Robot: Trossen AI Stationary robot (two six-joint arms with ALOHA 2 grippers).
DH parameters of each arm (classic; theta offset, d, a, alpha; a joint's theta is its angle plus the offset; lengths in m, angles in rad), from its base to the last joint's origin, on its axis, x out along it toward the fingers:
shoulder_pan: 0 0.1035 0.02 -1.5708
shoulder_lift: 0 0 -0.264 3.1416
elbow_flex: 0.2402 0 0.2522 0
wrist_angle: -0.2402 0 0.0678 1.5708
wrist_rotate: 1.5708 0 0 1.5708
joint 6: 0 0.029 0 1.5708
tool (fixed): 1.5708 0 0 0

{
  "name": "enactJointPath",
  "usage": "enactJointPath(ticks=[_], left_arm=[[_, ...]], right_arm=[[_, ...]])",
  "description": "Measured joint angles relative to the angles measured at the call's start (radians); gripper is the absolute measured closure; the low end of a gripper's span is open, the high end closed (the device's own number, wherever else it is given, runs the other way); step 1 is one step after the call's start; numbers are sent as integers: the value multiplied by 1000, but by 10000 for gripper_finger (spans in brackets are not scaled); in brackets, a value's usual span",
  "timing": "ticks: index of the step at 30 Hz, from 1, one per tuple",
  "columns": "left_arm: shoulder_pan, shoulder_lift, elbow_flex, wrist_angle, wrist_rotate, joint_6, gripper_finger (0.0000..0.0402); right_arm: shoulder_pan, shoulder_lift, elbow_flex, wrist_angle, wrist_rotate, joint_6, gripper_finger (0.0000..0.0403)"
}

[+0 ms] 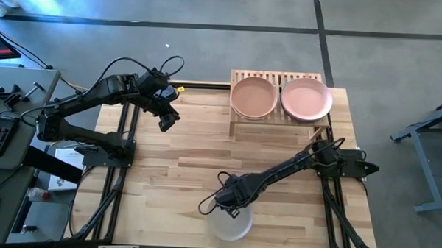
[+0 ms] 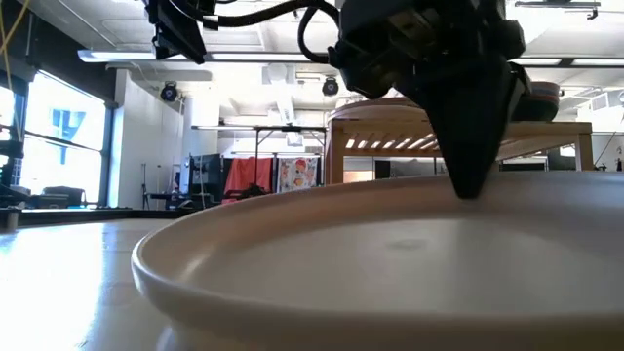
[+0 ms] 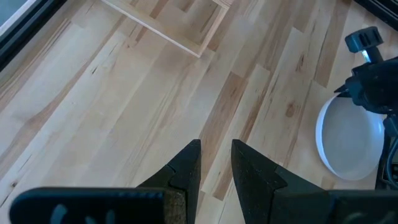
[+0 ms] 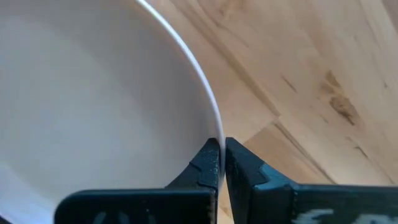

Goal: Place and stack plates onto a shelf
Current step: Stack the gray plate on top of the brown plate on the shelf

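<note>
Looking down on your bench (image 1: pixel 183 159), you'll find the right hand (image 1: pixel 227 206) at the near edge, closed on the rim of the cream plate (image 1: pixel 231 224). Your right wrist camera confirms it: both fingertips (image 4: pixel 211 163) are pinched together with the plate's thin edge (image 4: pixel 186 56) caught between them (the gap is barely a sliver). From table height the cream plate (image 2: pixel 370 263) fills the foreground, its far side tilted up off the bench, and the right hand (image 2: pixel 470 185) comes down onto its far rim.

The shelf (image 1: pixel 280 124) stands at the far side of your bench, right of centre. Two plates rest side by side on its slatted top: a terracotta-toned one (image 1: pixel 253 97) on the left and a pink one (image 1: pixel 306 99) on the right, close beside each other. Whether either one has more plates under it, you cannot tell from above.

Your left hand (image 1: pixel 166 119) hangs over the far-left part of the bench, well apart from the shelf and from the cream plate. Its fingers (image 3: pixel 186 168) stand slightly parted with nothing between them, only bare planks below. The left wrist view also catches the cream plate (image 3: pixel 348 143) farther off, with the right arm (image 3: pixel 373 81) over it.
</note>
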Motion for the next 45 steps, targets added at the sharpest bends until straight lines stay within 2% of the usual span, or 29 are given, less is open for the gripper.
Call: enactJointPath(ticks=[11, 25, 32, 45], left_arm=[[0, 0, 0, 0, 0, -9, 325], [0, 0, 0, 10, -2, -18, 325], [0, 0, 0, 10, -3, -17, 325], [0, 0, 0, 10, -7, -16, 325]], right_arm=[[-9, -71, 0, -39, 17, -6, 402], [-37, -262, 0, -90, 150, 21, 403], [-104, -381, 0, -136, 258, -12, 403], [-341, -633, 0, -142, 419, -288, 403]])
